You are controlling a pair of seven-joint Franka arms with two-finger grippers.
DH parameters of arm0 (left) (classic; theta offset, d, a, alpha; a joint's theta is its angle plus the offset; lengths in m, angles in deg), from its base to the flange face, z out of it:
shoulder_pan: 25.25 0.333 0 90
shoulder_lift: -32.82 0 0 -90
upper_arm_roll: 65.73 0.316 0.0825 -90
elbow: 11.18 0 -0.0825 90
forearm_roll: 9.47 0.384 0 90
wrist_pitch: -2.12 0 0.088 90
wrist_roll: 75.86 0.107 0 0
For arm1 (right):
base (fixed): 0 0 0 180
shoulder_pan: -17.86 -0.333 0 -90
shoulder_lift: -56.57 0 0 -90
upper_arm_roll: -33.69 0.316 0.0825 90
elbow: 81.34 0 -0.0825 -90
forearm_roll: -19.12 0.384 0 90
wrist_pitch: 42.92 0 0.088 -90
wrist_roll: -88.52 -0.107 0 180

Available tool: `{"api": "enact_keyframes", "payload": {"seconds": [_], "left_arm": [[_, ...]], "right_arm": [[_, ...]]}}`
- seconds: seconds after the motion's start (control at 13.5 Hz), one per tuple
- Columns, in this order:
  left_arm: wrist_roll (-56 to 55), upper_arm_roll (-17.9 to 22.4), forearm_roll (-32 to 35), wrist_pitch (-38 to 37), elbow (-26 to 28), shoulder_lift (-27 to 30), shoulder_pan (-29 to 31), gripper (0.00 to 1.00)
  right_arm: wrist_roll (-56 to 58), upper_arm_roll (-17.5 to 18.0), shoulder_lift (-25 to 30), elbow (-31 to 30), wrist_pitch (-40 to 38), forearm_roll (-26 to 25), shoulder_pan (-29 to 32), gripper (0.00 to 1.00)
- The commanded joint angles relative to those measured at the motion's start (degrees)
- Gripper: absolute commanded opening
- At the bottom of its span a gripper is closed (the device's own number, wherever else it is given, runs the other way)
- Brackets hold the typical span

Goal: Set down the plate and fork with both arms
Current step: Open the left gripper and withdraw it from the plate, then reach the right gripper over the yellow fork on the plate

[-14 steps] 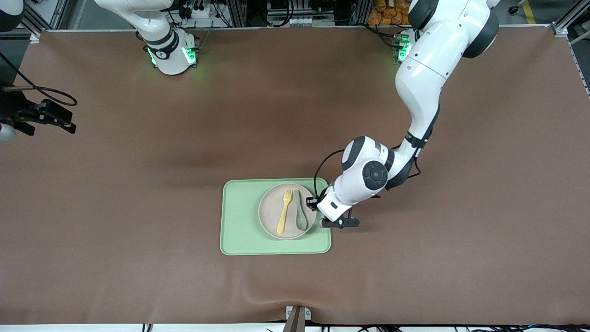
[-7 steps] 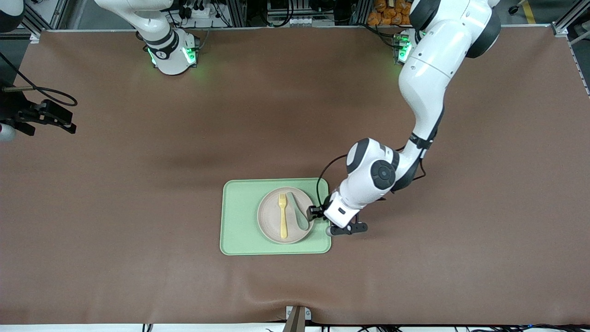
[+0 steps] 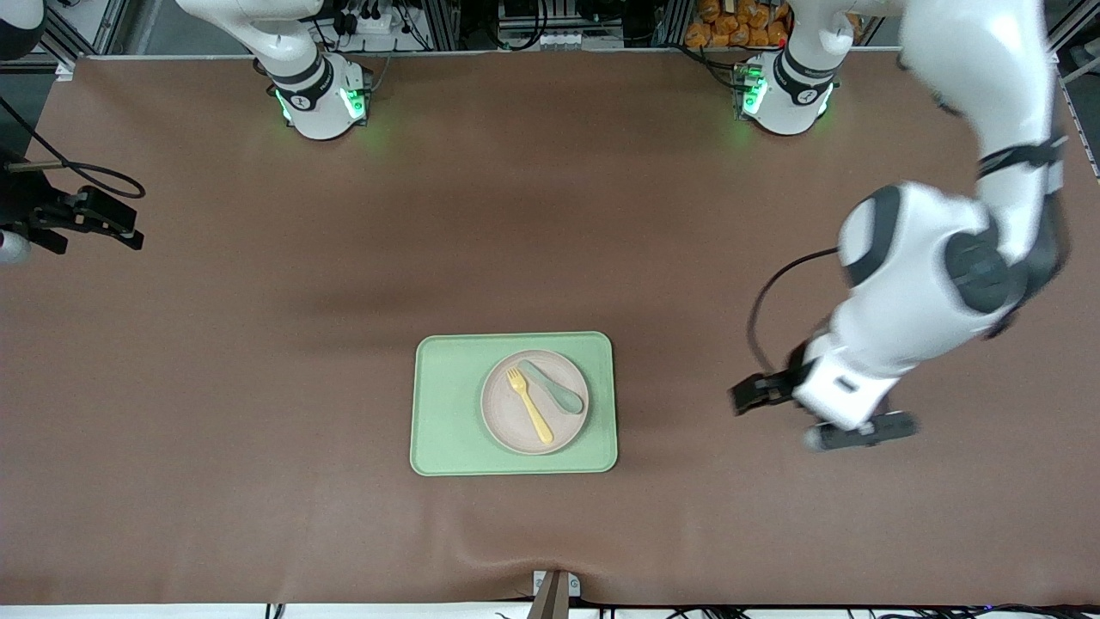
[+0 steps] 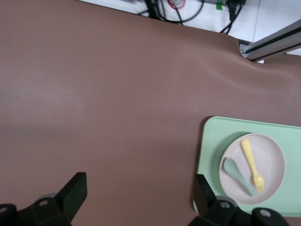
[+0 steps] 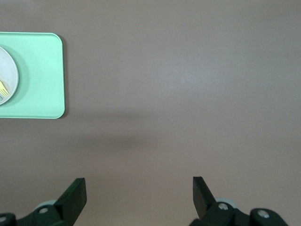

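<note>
The pale beige-pink plate (image 3: 503,413) lies on the light green tray (image 3: 443,404) at the table's middle. The yellow fork (image 3: 530,407) and a teal spoon (image 3: 556,390) lie on the plate. My left gripper (image 3: 855,432) hangs open and empty over bare table, off the tray toward the left arm's end. In the left wrist view (image 4: 139,197) its jaws stand wide apart, with the plate (image 4: 273,155), the fork (image 4: 252,164) and the tray (image 4: 211,141) at the edge. My right gripper (image 3: 94,219) waits open over the right arm's end of the table, also open in its wrist view (image 5: 138,197).
The brown mat (image 3: 258,344) covers the whole table. The right wrist view shows the tray's corner (image 5: 42,75) and a sliver of the plate (image 5: 8,70). A small bracket (image 3: 554,589) sits at the table edge nearest the front camera.
My left gripper has left the plate's rim and swung away toward the left arm's end of the table. The fork and spoon have turned on the plate. The right arm has not moved.
</note>
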Motion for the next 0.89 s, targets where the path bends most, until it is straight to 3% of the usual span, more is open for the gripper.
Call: {"api": "enact_keyframes", "payload": {"seconds": [0.0,0.3,0.52,0.81], "left_arm": [[6.40,-0.30,1.18,-8.97,2.89,8.25,5.42,1.00],[15.04,-0.30,1.09,-23.04,2.98,15.65,12.91,1.00],[17.85,0.31,1.27,-27.20,4.64,20.31,15.37,1.00],[20.06,6.19,1.01,-28.16,11.15,28.05,10.47,1.00]], "right_arm": [[0.09,0.26,-0.38,0.64,0.43,1.18,0.12,1.00],[0.43,0.44,-2.13,0.91,1.04,3.98,-0.49,1.00],[0.26,0.53,-3.89,0.82,3.76,4.96,-3.91,1.00],[0.00,0.61,-9.67,3.45,5.00,4.96,-8.74,1.00]]}}
